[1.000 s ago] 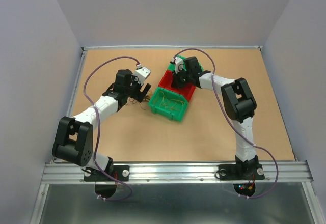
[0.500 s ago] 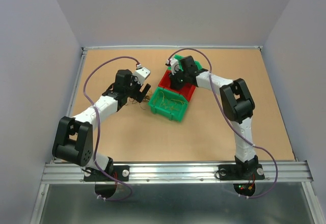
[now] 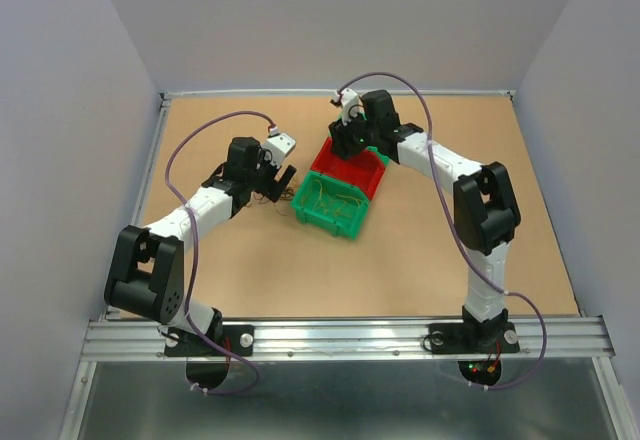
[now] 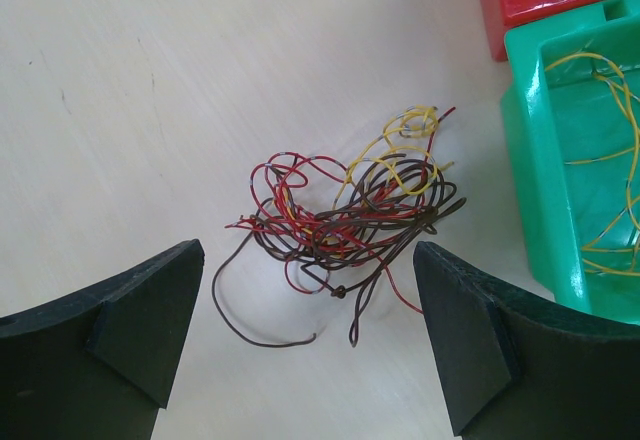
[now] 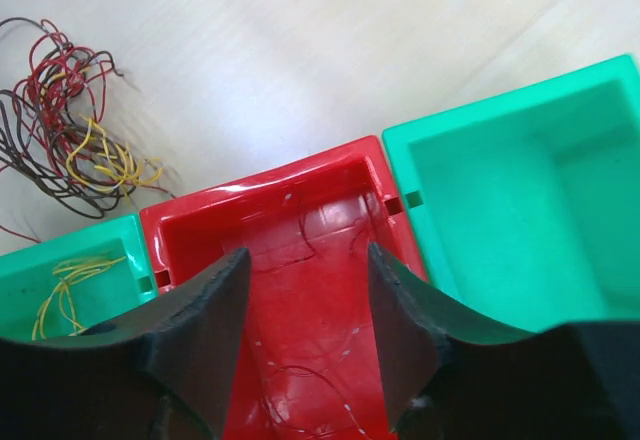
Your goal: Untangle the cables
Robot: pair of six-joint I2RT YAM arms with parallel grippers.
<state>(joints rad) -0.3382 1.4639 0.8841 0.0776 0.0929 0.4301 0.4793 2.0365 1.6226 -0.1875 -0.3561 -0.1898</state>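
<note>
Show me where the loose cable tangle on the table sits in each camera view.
Top external: cable tangle left of centre, just left of the green bin.
Left wrist: tangle mid-frame, bin at the right edge.
Right wrist: tangle top-left corner, bin at lower left.
Shared landmark: the green bin nearest the tangle.

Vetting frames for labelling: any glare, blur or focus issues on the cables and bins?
Left wrist: cables sharp, soft shadows, glare streak on the green bin wall. Right wrist: bright highlights on the red bin rim, fingers slightly soft. Top external: evenly lit, cables too small to resolve strands.
</note>
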